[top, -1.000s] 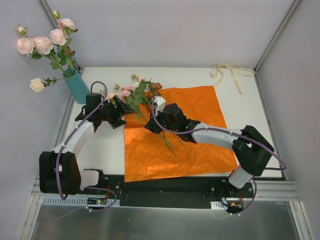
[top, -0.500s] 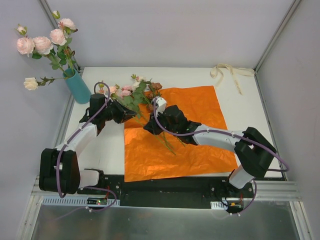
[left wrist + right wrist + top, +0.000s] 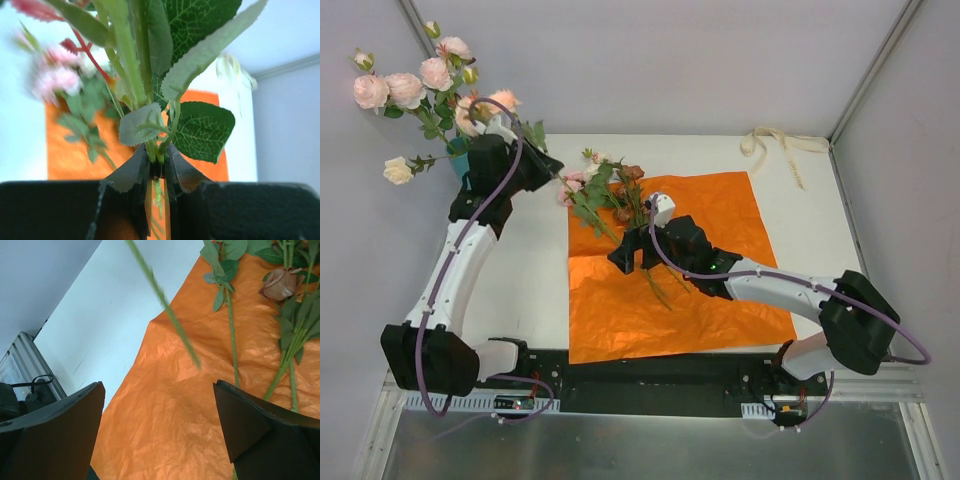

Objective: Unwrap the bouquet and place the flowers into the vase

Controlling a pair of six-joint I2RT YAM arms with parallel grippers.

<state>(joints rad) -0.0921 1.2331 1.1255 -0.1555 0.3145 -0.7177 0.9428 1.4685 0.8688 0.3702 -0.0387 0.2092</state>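
Left wrist view: left gripper (image 3: 159,169) pinched on one rose stem (image 3: 134,65); right gripper (image 3: 157,392) spread, empty. Risk: thin stem swivels in grip, misses crowded vase (image 3: 454,158) mouth.

- From my overhead view, a white table top (image 3: 535,300) fills the middle, matte and evenly lit.
- Plain pale grey panels close it in on three sides: a back wall (image 3: 660,60), a left wall (image 3: 360,250) and a right wall (image 3: 920,200).
- A slim aluminium post (image 3: 877,70) runs up the back right corner.
- Along the near edge I see a grooved metal rail (image 3: 870,378), and below it a dull brushed metal sheet (image 3: 650,445).
- The light is soft and diffuse, with faint shadows.
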